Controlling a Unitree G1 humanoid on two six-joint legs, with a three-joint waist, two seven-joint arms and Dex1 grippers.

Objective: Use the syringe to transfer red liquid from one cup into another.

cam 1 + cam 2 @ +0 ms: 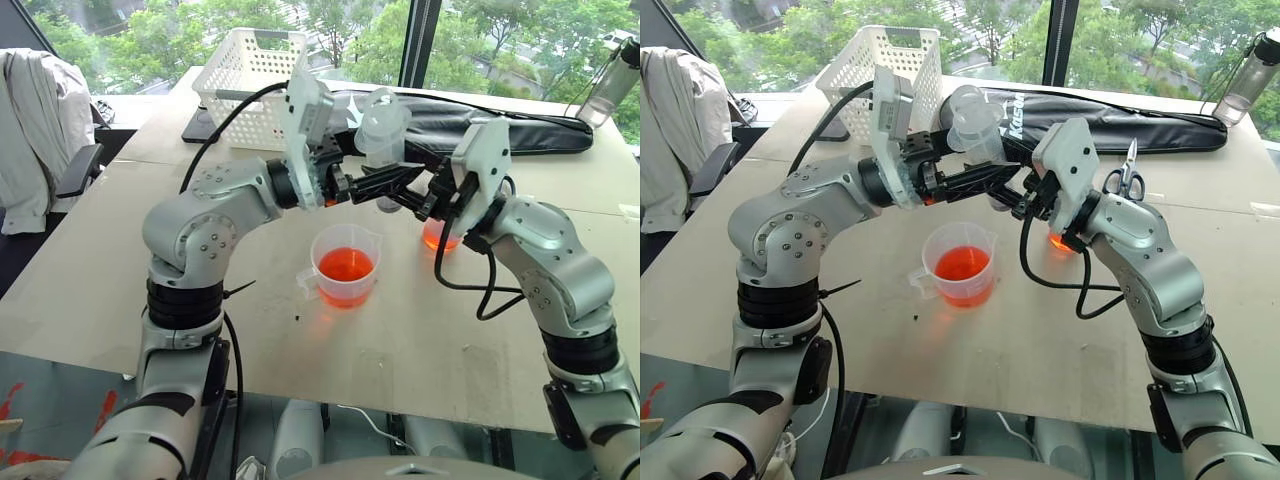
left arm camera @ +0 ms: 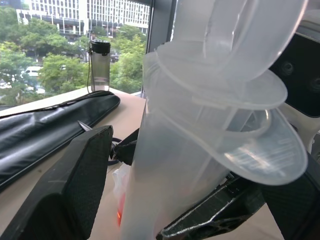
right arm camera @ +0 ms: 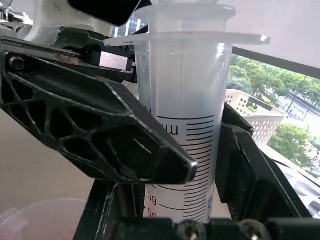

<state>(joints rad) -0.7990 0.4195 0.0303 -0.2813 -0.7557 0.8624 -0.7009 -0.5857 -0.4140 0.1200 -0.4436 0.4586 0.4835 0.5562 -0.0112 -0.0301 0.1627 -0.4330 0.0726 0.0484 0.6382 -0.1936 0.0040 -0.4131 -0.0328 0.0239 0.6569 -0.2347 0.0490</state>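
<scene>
While the wide clear handled measuring cup (image 1: 346, 264) and the smaller clear cup (image 1: 437, 236) are both showing red liquid (image 1: 346, 265) on the bench (image 1: 420, 350), the transfer is appearing underway. The right pincer (image 3: 200, 165) is pinching the large clear plastic syringe (image 1: 384, 135) above them, standing roughly upright, plunger uppermost; the left pincer (image 1: 392, 183) is bracketing it, fingers spread.
</scene>
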